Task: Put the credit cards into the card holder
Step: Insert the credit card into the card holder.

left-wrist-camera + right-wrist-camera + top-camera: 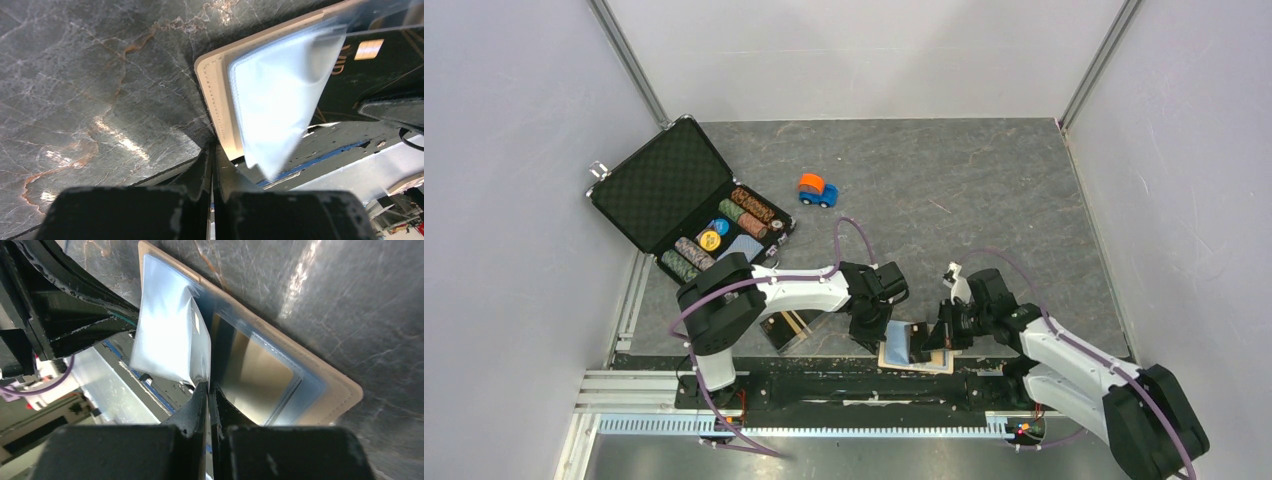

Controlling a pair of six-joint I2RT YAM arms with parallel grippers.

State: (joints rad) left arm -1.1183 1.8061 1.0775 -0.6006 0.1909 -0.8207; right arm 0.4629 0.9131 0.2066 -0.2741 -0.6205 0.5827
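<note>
Overhead; wrist close-ups on card holder (pixel 338 388)

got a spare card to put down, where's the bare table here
Widest bare table: right of the toy car, to the far wall. A narrower strip runs between the car and the left claw. Crowded: the near edge, where it and the right claw meet at the card holder, and the back left, taken by the chip case.

Beige card holder (pixel 345 390) lies open, light blue sleeve (pixel 165 340) tilted up
</note>
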